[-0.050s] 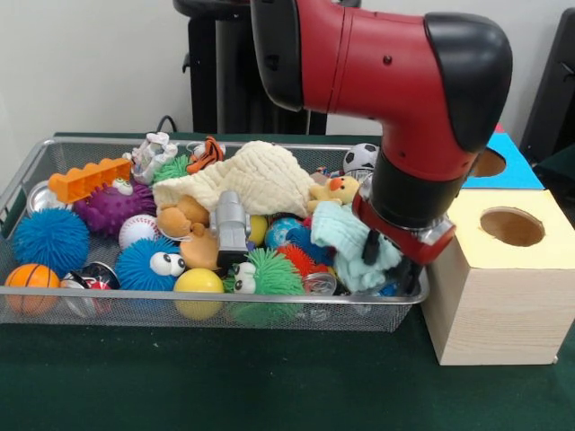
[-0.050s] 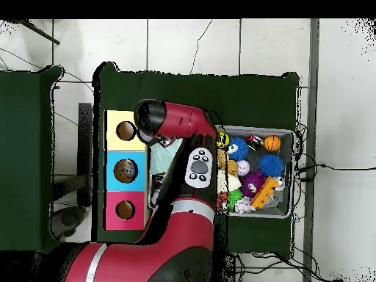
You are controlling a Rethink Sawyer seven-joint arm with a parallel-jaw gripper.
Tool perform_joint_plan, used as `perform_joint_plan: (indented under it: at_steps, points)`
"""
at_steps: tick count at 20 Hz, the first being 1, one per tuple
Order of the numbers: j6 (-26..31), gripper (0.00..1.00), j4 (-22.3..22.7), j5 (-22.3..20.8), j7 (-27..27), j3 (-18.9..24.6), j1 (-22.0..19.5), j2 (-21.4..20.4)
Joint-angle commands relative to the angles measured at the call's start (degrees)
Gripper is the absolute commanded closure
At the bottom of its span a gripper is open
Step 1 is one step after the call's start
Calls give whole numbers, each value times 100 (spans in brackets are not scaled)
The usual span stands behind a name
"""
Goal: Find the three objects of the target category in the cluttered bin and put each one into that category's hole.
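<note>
reaching into the silver wire mesh bin [image 1: 54, 310], our end effector [image 1: 388, 260] touches a pale mint cloth [image 1: 346, 235]. we cannot tell whether it grips.

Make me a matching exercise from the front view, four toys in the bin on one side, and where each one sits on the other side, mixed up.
Things:
1. basketball
2. orange block
3. soccer ball
4. yellow ball

Places:
A. far rim, just left of the arm
B. front left corner
C. front rim, near the middle
D. back left, above the purple spiky ball

Pairs: 1-B, 2-D, 3-A, 4-C
</note>
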Motion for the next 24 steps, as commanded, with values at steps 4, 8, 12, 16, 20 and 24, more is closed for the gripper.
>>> perform_joint_plan:
  at_steps: [4,8,12,16,20,24]
  points:
    - [1481,0,1115,-351,-594,284,-314,-1054]
    - [1129,0,1076,-529,-683,318,-446,-774]
    - [567,100,1165,-753,-747,403,-508,-684]
    - [336,100,1214,-964,-611,324,-394,-702]
    - [106,100,1425,-1023,-115,262,-208,-825]
    - [122,100,1302,-1085,-242,397,-377,-740]
